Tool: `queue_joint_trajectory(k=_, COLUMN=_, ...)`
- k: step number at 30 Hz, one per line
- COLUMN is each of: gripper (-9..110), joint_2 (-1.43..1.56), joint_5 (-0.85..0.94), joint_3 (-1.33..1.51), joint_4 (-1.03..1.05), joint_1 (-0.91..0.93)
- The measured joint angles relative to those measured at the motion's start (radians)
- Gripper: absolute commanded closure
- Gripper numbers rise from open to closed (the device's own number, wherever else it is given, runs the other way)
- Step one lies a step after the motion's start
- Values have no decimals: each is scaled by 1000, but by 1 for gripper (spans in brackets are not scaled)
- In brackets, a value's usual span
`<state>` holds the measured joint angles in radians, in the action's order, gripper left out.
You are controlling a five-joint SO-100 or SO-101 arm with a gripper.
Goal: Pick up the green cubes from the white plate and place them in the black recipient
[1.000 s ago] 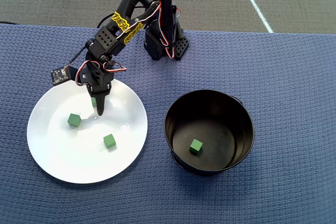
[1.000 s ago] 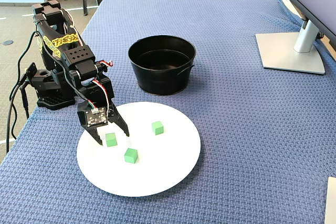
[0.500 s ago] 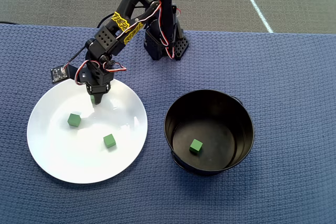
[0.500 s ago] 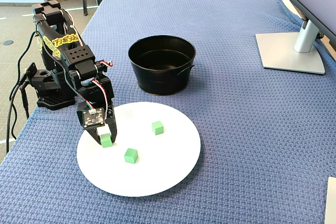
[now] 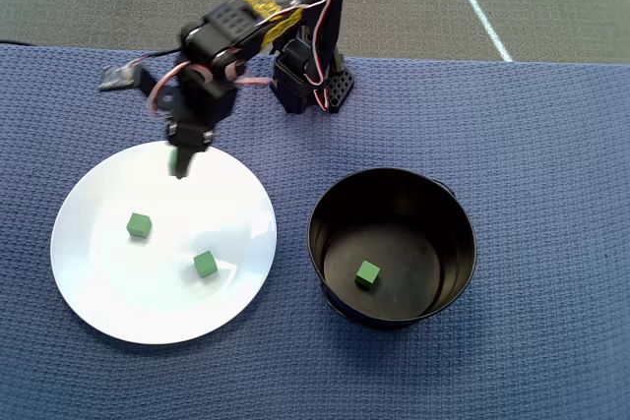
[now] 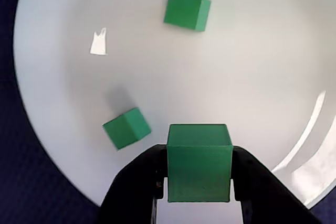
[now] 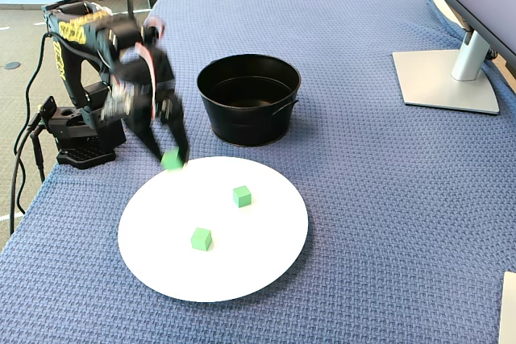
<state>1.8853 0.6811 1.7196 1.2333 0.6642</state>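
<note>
Over the far rim of the white plate (image 5: 79,272) in the overhead view, the gripper (image 5: 179,166) hangs with a green cube (image 5: 175,161) pinched in it; two cubes lie on the plate and one (image 5: 366,274) sits inside the black recipient (image 5: 330,204). From the wrist view, the black fingers (image 6: 134,182) clamp the held cube (image 6: 199,162) on both sides above the plate (image 6: 252,66). Seen in the fixed view, the blurred gripper (image 7: 172,157) carries its cube (image 7: 171,159) clear of the plate (image 7: 258,267), left of the recipient (image 7: 242,122).

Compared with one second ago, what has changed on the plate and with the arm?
The gripper closed its fingers on one small green cube and lifted it off the large round white plate, toward the plate's far edge. Unchanged: two green cubes on the plate and one inside the round black metal pot.
</note>
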Motion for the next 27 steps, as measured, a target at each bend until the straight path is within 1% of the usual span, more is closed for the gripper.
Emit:
queue_joint_trajectory(k=6, gripper=102, joint_2=170, joint_5=-331, joint_3=-21, joint_4=149, joint_1=-282)
queue_joint_trajectory(k=9, gripper=102, joint_2=249, joint_5=-509, joint_3=-21, joint_4=179, joint_1=-449)
queue_joint_trajectory(k=13, gripper=102, joint_2=311, joint_5=-680, joint_3=-21, joint_4=187, joint_1=-617)
queue_joint_trajectory(k=16, gripper=102, joint_2=293, joint_5=-756, joint_3=-21, joint_4=169, joint_1=-712)
queue_joint_trajectory(k=19, gripper=102, joint_2=201, joint_5=-813, joint_3=-43, joint_4=133, joint_1=-782)
queue_joint_trajectory(k=22, gripper=102, joint_2=87, joint_5=-842, joint_3=-81, joint_4=95, joint_1=-807)
queue_joint_trajectory(k=26, gripper=102, joint_2=6, joint_5=-851, joint_3=-87, joint_4=54, joint_1=-859)
queue_joint_trajectory(k=27, gripper=98, joint_2=-12, joint_5=-851, joint_3=-87, joint_4=48, joint_1=-867)
